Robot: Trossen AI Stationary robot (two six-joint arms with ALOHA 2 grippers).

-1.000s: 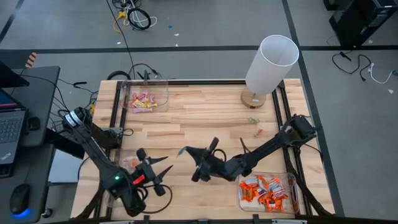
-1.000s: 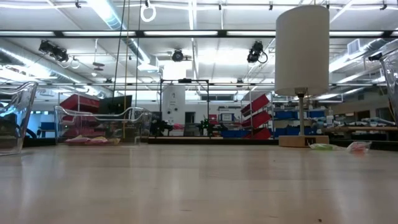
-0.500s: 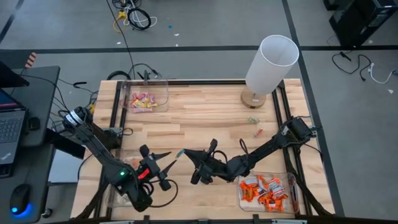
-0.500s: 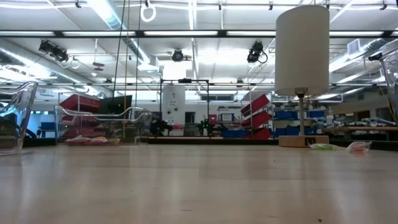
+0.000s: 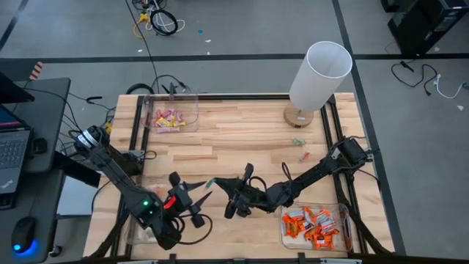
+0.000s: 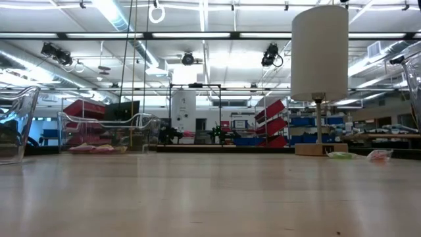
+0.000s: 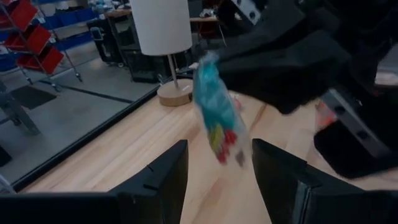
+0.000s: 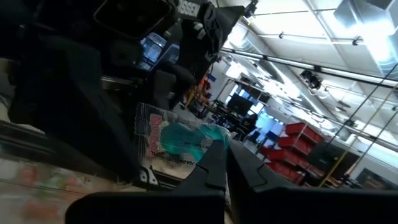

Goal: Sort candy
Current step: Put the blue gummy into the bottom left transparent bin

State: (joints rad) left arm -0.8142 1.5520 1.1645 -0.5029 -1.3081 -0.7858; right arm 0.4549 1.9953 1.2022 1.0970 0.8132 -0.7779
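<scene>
My right pincer [image 5: 217, 182] pinches a blurred teal candy [image 7: 214, 115] between my spread left pincer [image 5: 204, 192] fingers, its print unreadable.

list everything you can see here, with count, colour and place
held candy: one, teal wrapper, pinched in right gripper, between the arms
pink/yellow candy: several, in far-left bin
orange candy: many, in near-right bin
loose candy: two, pale green and red, on table near lamp
bins: three, clear, far left, near left, near right
lamp: one, white shade, far right
table: one, light wood
left gripper: open, facing held candy
right gripper: shut on held candy, table middle
</scene>
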